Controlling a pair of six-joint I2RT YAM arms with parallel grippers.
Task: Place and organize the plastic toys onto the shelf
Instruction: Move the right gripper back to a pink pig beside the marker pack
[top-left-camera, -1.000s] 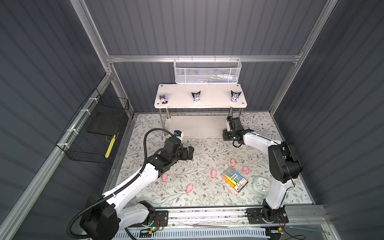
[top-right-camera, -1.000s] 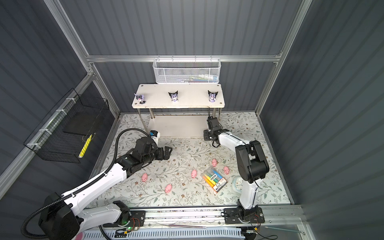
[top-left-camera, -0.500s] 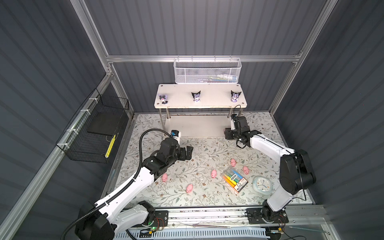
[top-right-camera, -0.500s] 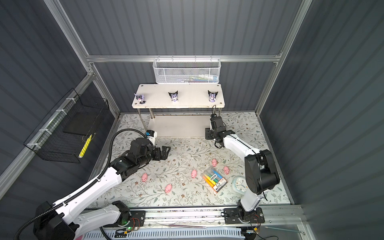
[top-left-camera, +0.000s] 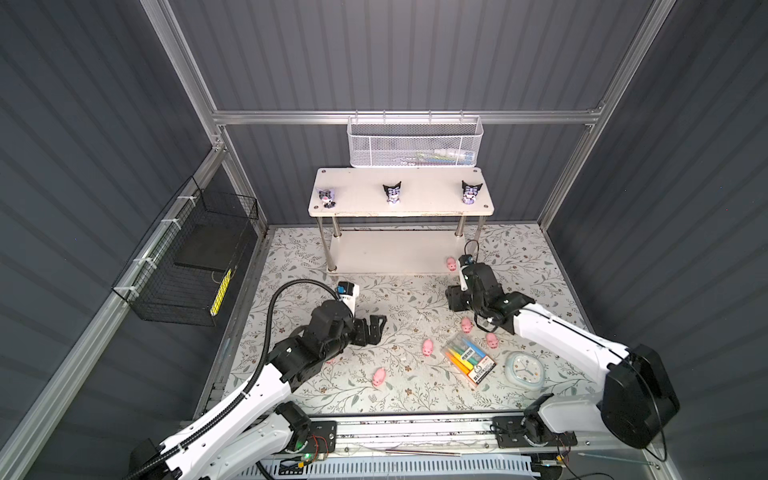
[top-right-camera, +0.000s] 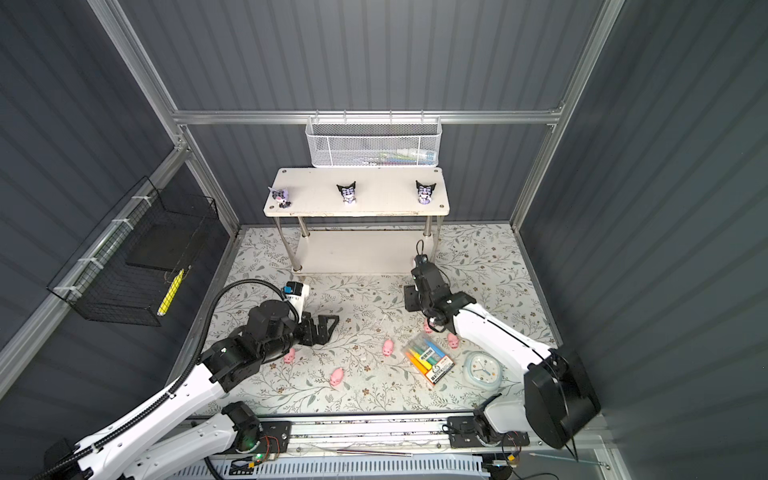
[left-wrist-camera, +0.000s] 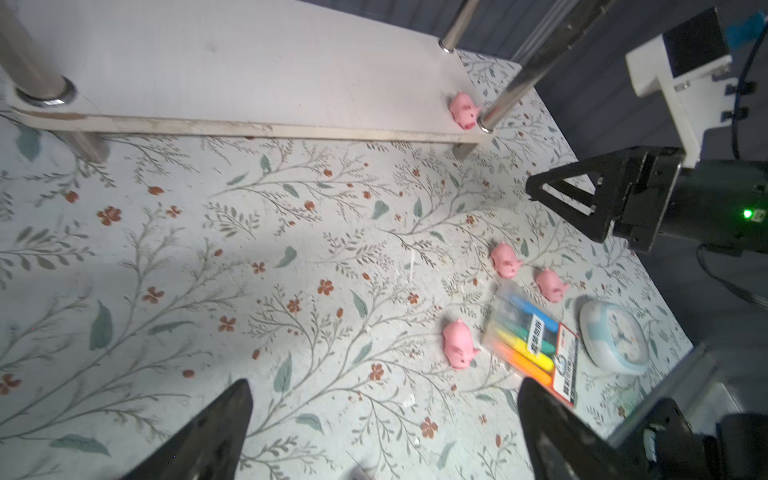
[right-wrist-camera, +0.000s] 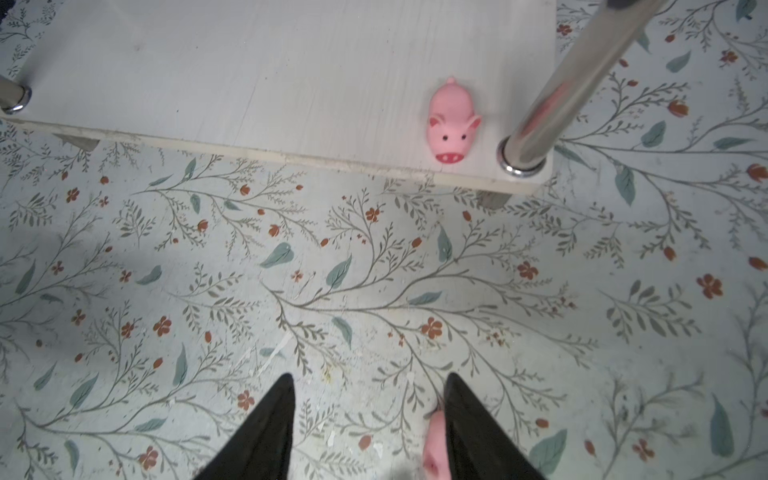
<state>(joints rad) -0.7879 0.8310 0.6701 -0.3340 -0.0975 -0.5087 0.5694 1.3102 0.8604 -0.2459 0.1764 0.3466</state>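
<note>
- Shelf pig (top-left-camera: 451, 264) sits on the lower board of the shelf (top-left-camera: 357, 199), at the board's right front corner, just beside a shiny post (right-wrist-camera: 536, 124); the right wrist view shows its snout facing the board's front edge.
- Figurines stand well apart along the top board: left figurine (top-left-camera: 327, 196), middle figurine (top-left-camera: 392, 193), right figurine (top-left-camera: 471, 192).
- Floor pigs (top-left-camera: 428, 347) number five, scattered on the floral mat (top-left-camera: 291, 257) in the lower centre of both top views; two lie just beside the right forearm, and one pig (top-right-camera: 289, 355) is half hidden under the left arm.
- Right gripper (top-left-camera: 455, 300) tips down toward the mat just in front of the shelf's right end. Its jaws stand partly apart with only mat between them; a floor pig peeks from behind one finger (right-wrist-camera: 469, 428), and whether they touch I cannot tell.
- Right arm: the white forearm slants from a black joint at the lower right of both top views up and left to the wrist.
- Left gripper (top-left-camera: 379, 328) points right, tilted downward and well above the mat left of centre, jaws spread wide and empty.
- Left arm: the white link climbs from the lower left corner up and right.
- Marker pack (top-left-camera: 467, 359) and clock (top-left-camera: 524, 370) lie at lower right.
</note>
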